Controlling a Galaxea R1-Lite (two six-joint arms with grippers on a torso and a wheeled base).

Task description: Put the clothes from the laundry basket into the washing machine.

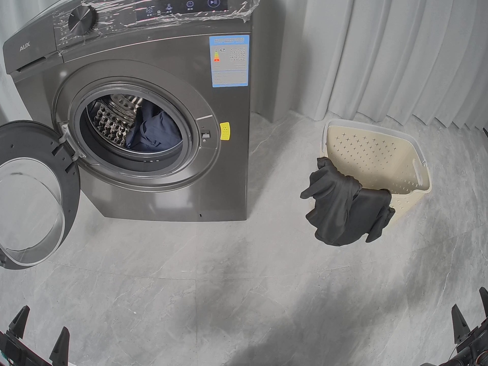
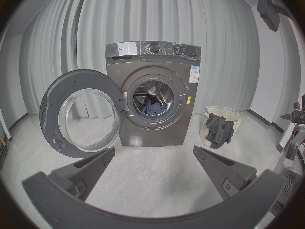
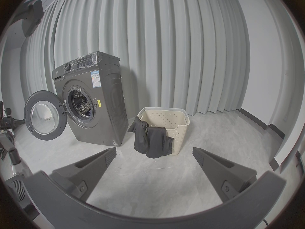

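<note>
**A:** Where are the clothes?

**B:** One black garment hangs over the near rim of the cream perforated plastic laundry basket, much of it outside and trailing toward the grey tiled floor. A dark blue garment lies inside the drum of the grey front-loading washing machine. The basket stands on the floor to the machine's right, near it but apart.

**A:** And the claws?

**B:** The left gripper and the right gripper are both spread wide and hold nothing. They sit low and well back from basket and machine.

**A:** What could go wrong from here?

**B:** Three things, I judge. First, the basket looks light, so a pull on the draped cloth could drag or tip it rather than free the garment. Second, a pinch on a single hanging fold may lift only part of the cloth, and the rest would sweep the floor or slip out on the way across. Third, the round glass-fronted door stands swung open on the machine's left. An arm approaching the opening from that side could strike it, and a trailing sleeve could lodge on the door rim instead of going into the drum.
</note>
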